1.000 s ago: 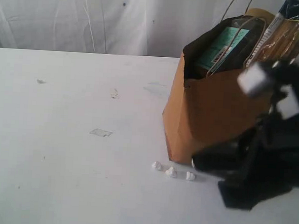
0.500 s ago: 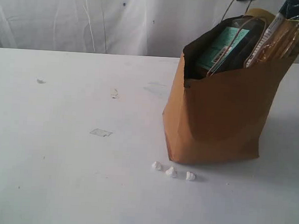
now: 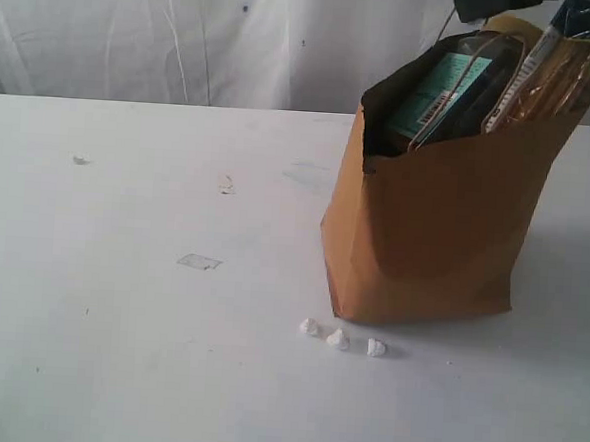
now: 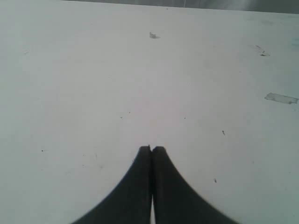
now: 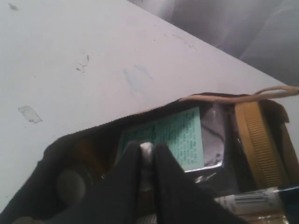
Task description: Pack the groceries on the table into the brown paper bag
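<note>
The brown paper bag (image 3: 425,229) stands upright on the right of the white table (image 3: 119,320). Inside it lean the jar with the teal label (image 3: 438,95) and the long spaghetti packet (image 3: 554,77). In the right wrist view I look down into the bag's mouth (image 5: 93,133) at the teal label (image 5: 177,135) and gold lid (image 5: 254,140). My right gripper (image 5: 147,148) hangs above that mouth, shut on a small white piece (image 5: 146,150); only a dark piece of this gripper (image 3: 489,2) shows at the exterior view's top edge. My left gripper (image 4: 151,148) is shut and empty over bare table.
Three tiny white crumbs (image 3: 339,338) lie on the table just in front of the bag. A scrap of clear tape (image 3: 199,262) and small scuffs mark the tabletop. A pale curtain hangs behind the table. The bag's twine handle (image 5: 243,97) loops over its rim.
A second ago my right arm was low in front of the bag with the white piece. It rose out of sight and now shows above the bag's mouth.
</note>
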`<action>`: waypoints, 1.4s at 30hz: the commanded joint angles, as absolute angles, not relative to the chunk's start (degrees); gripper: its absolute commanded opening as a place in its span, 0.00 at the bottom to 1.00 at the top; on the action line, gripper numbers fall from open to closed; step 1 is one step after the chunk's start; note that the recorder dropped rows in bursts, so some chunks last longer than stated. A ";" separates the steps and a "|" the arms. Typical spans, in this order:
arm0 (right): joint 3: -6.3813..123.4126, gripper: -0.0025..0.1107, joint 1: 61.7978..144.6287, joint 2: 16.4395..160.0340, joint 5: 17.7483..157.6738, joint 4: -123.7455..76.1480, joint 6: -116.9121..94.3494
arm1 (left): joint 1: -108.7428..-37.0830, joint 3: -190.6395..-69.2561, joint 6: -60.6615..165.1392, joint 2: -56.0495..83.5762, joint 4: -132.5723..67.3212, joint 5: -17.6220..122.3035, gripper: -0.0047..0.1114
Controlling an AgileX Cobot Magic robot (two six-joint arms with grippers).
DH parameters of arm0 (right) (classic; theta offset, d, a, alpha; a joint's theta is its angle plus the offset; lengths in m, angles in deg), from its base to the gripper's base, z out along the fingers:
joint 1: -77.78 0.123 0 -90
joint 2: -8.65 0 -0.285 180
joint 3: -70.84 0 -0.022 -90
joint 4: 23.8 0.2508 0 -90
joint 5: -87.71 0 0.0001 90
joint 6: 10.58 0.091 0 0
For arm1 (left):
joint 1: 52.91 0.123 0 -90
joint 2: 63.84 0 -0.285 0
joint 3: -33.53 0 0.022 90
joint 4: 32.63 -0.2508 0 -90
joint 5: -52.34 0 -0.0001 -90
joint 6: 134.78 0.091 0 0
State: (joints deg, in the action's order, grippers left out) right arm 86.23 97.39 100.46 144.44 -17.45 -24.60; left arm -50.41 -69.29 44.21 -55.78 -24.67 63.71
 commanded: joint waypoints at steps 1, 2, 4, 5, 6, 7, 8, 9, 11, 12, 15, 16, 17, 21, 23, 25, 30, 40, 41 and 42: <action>83.86 0.12 97.15 100.74 143.17 -14.28 -24.91 | -50.26 -69.26 43.95 -56.05 -24.56 63.52 0.04; 83.28 0.13 97.15 100.83 142.89 -14.28 -24.91 | -50.26 -69.26 43.95 -56.05 -24.56 63.52 0.04; 82.66 0.17 97.15 101.07 143.28 -14.84 -24.91 | -50.26 -69.26 43.95 -56.05 -24.56 63.52 0.04; 82.66 0.19 97.15 101.07 143.39 -14.93 -24.91 | -50.26 -69.26 43.95 -56.05 -24.56 63.52 0.04; 82.66 0.23 97.15 101.07 143.38 -14.93 -24.91 | -50.26 -69.26 43.95 -56.05 -24.56 63.52 0.04; 82.66 0.26 97.15 101.07 143.38 -14.93 -24.91 | -50.26 -69.26 43.95 -56.05 -24.56 63.52 0.04; 82.66 0.26 97.15 101.07 143.38 -14.93 -24.91 | -50.26 -69.26 43.95 -56.05 -24.56 63.52 0.04; 82.66 0.26 97.15 101.07 143.38 -14.93 -24.91 | -50.26 -69.26 43.95 -56.05 -24.56 63.52 0.04; 82.80 0.26 97.15 100.18 143.22 -14.93 -24.91 | -50.26 -69.26 43.95 -56.05 -24.56 63.52 0.04; 82.89 0.25 97.15 99.80 142.88 -15.05 -24.91 | -50.26 -69.26 43.95 -56.05 -24.56 63.52 0.04; 82.89 0.06 97.15 94.12 139.81 -17.79 -23.16 | -50.26 -69.26 43.95 -56.05 -24.56 63.52 0.04; 82.89 0.02 97.15 91.56 138.93 -18.79 -22.23 | -50.26 -69.26 43.95 -56.05 -24.56 63.52 0.04; 82.89 0.02 97.15 90.13 138.67 -19.47 -21.55 | -50.26 -69.26 43.95 -56.05 -24.56 63.52 0.04; 82.58 0.02 97.15 83.46 138.93 -19.95 -19.58 | -50.26 -69.26 43.95 -56.05 -24.56 63.52 0.04; 80.92 0.02 97.15 79.15 139.20 -19.45 -17.33 | -50.26 -69.26 43.95 -56.05 -24.56 63.52 0.04; 76.29 0.02 97.15 73.57 137.47 -17.96 -14.29 | -50.26 -69.26 43.95 -56.05 -24.56 63.52 0.04; 61.62 0.02 97.15 63.00 129.40 -17.27 -14.29 | -50.26 -69.26 43.95 -56.05 -24.56 63.52 0.04; 29.39 0.02 97.15 57.23 123.27 -8.00 -17.58 | -50.26 -69.26 43.95 -56.05 -24.56 63.52 0.04; 26.93 0.02 97.15 57.60 121.69 -6.42 -18.48 | -50.26 -69.26 43.95 -56.05 -24.56 63.52 0.04; 23.99 0.02 97.15 58.09 119.60 -4.38 -19.69 | -50.26 -69.26 43.95 -56.05 -24.56 63.52 0.04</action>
